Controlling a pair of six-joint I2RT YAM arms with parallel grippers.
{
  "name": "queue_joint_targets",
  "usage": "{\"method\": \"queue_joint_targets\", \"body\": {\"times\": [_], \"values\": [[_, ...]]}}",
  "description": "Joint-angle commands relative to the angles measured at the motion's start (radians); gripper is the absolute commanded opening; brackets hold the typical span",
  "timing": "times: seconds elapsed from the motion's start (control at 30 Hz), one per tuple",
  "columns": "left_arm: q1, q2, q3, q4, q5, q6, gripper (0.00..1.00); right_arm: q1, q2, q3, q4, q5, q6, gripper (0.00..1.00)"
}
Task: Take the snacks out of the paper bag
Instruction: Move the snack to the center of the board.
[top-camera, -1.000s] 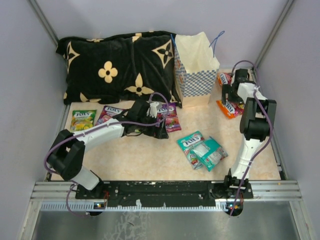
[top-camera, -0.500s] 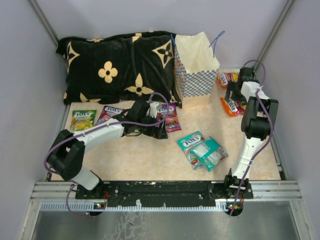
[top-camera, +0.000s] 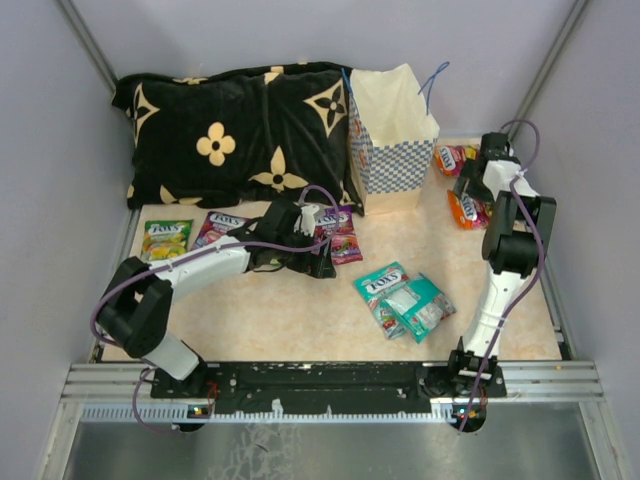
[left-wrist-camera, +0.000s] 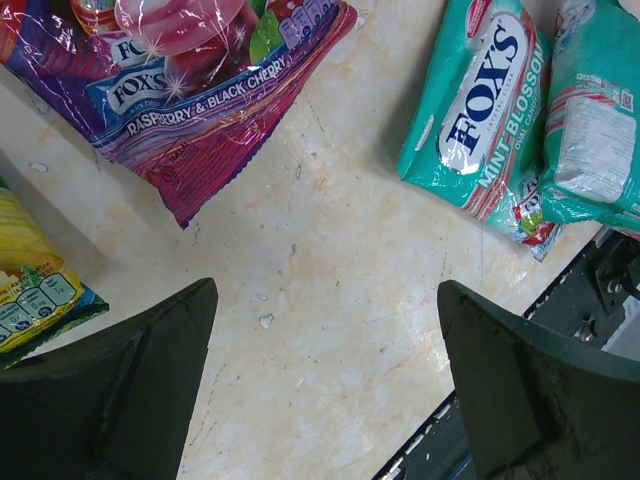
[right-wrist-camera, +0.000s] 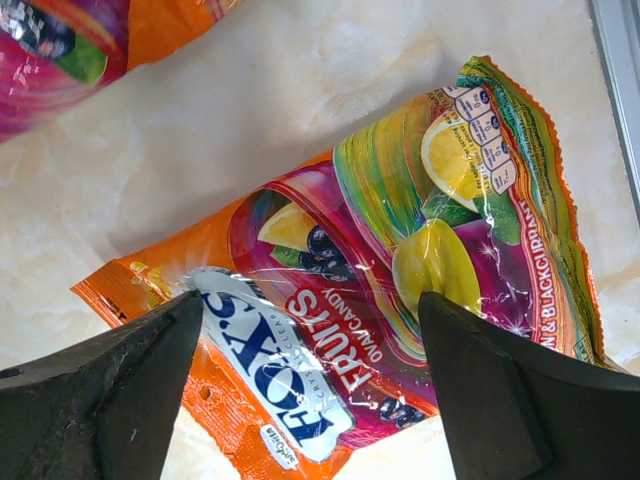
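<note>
The paper bag (top-camera: 390, 140), blue-and-white checkered, stands upright at the back by the cushion. The snacks lie flat on the table: two green packets (top-camera: 165, 240), a magenta one (top-camera: 222, 228), a purple one (top-camera: 343, 232), two teal ones (top-camera: 385, 288) (top-camera: 422, 306) and two orange ones (top-camera: 470, 212) (top-camera: 452, 158). My left gripper (top-camera: 322, 255) hovers open over bare table (left-wrist-camera: 325, 290), between the purple packet (left-wrist-camera: 180, 90) and a teal packet (left-wrist-camera: 480, 100). My right gripper (top-camera: 467, 188) is open just above an orange packet (right-wrist-camera: 400, 270), its jaws both over the packet.
A black cushion (top-camera: 235, 130) with tan flowers fills the back left. White walls enclose the table on three sides, and a metal rail (right-wrist-camera: 620, 80) runs close beside the right gripper. A second orange packet (right-wrist-camera: 70, 40) lies behind it.
The right arm has moved a little to the right, and the orange packet below it now lies slightly further right. The left arm has not moved.
</note>
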Motion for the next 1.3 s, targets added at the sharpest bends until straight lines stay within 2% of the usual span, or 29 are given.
{"method": "queue_joint_targets", "body": {"times": [0.0,0.07,0.33,0.63,0.73,0.83,0.93,1.03,1.1,1.27], "values": [[-0.005,-0.052,0.002,-0.008,-0.008,-0.002,0.97,-0.02,0.078,0.057,-0.045,0.022,0.108,0.95],[-0.005,-0.066,-0.002,-0.018,-0.018,-0.003,0.97,-0.02,0.094,0.079,-0.053,0.01,0.141,0.99],[-0.005,-0.097,0.006,-0.039,-0.04,-0.006,0.97,-0.019,0.049,0.097,-0.007,-0.081,0.212,0.99],[-0.005,-0.082,0.048,-0.007,-0.011,0.026,0.97,-0.016,-0.184,-0.012,0.067,-0.167,0.184,0.99],[-0.005,-0.115,0.044,0.078,-0.033,0.049,0.98,-0.014,-0.292,-0.102,0.128,-0.169,0.159,0.99],[0.002,-0.141,0.037,0.189,-0.081,0.079,0.99,-0.014,-0.423,-0.213,0.251,-0.18,0.169,0.99],[0.043,-0.105,0.08,0.248,-0.044,0.119,0.99,-0.014,-0.566,-0.411,0.527,-0.254,0.26,0.99],[0.11,-0.038,0.142,0.268,0.038,0.133,0.99,-0.014,-0.634,-0.587,0.802,-0.284,0.36,0.99],[0.153,-0.008,0.155,0.307,0.075,0.13,0.99,-0.014,-0.629,-0.628,0.899,-0.283,0.405,0.99],[0.229,0.025,0.147,0.404,0.125,0.121,0.99,-0.013,-0.598,-0.624,0.989,-0.279,0.46,0.99]]}}
